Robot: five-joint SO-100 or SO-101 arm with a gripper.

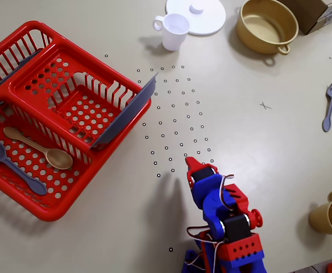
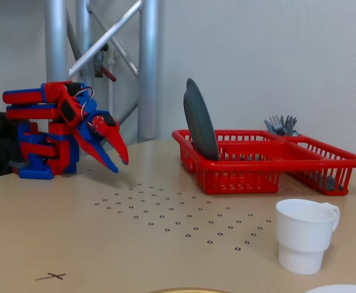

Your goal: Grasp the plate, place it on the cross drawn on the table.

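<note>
A grey plate (image 1: 126, 114) stands on edge in the red basket (image 1: 52, 202), leaning at its right-hand side in the overhead view; in the fixed view the plate (image 2: 199, 122) rises above the basket's (image 2: 245, 174) left end. A small cross (image 1: 265, 106) is drawn on the table right of the dot grid; it also shows in the fixed view (image 2: 55, 276) at the near left. My gripper (image 1: 191, 164) is partly open and empty, pointing down over the near edge of the dot grid, well apart from the plate and the cross. In the fixed view the gripper (image 2: 120, 162) hovers above the table.
A white cup (image 1: 174, 29), a white lid (image 1: 195, 14), a tan pot (image 1: 266, 25) and a cardboard box (image 1: 316, 11) stand at the back. A grey fork (image 1: 330, 105) and a tan mug (image 1: 330, 216) lie right. Spoons (image 1: 38, 149) lie in the basket.
</note>
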